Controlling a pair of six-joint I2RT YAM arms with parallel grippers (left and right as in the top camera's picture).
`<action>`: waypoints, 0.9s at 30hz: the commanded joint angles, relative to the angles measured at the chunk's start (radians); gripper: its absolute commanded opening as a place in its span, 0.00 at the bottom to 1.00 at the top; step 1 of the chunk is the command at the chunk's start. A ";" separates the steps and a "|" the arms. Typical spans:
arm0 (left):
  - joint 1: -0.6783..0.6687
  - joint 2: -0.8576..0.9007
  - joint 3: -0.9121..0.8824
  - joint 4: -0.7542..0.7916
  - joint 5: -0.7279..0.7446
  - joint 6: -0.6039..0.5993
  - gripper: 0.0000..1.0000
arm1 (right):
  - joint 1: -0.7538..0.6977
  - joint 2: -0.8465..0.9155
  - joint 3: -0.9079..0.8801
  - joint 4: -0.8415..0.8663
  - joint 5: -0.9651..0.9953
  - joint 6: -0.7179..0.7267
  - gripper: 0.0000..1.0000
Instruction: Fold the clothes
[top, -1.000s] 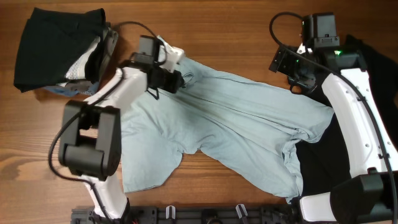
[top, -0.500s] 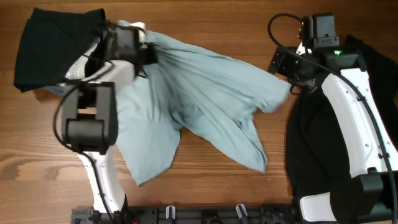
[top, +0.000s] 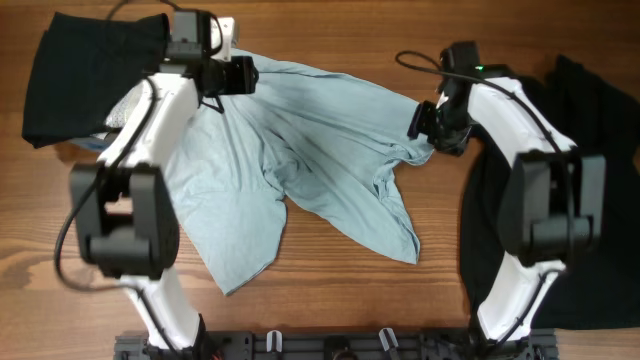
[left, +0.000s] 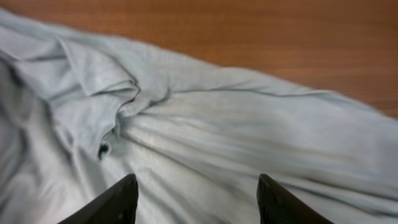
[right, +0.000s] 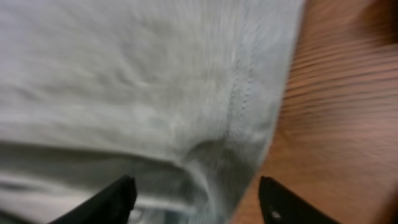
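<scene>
The pale sky-blue T-shirt (top: 320, 140) lies crumpled and bunched across the middle of the wooden table, one part trailing toward the front (top: 235, 240). My left gripper (top: 240, 78) hovers open at the shirt's top-left corner. In the left wrist view its fingers (left: 121, 202) stand wide apart above gathered folds of the shirt (left: 205, 124). My right gripper (top: 422, 125) is open at the shirt's right edge. The right wrist view shows the stitched hem (right: 239, 93) between the spread fingers (right: 280, 202), with bare wood to the right.
A folded black T-shirt (top: 85, 70) sits at the back left on top of pale patterned cloth (top: 125, 110). Another black garment (top: 590, 190) spreads over the table's right side. A black rack (top: 330, 345) runs along the front edge.
The shirt was dragged left and bunched up. My left gripper then opened and let go of it. My right arm swung left to the shirt's right edge.
</scene>
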 joint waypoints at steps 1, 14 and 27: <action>0.005 -0.166 0.009 -0.077 0.016 0.025 0.62 | -0.006 0.069 -0.003 -0.007 -0.048 0.008 0.75; 0.001 -0.325 0.009 -0.348 -0.050 0.026 0.67 | -0.246 0.094 0.129 0.636 -0.187 -0.124 0.46; 0.002 -0.479 0.009 -0.589 -0.114 0.024 0.69 | -0.221 -0.239 0.175 -0.262 -0.335 -0.385 0.68</action>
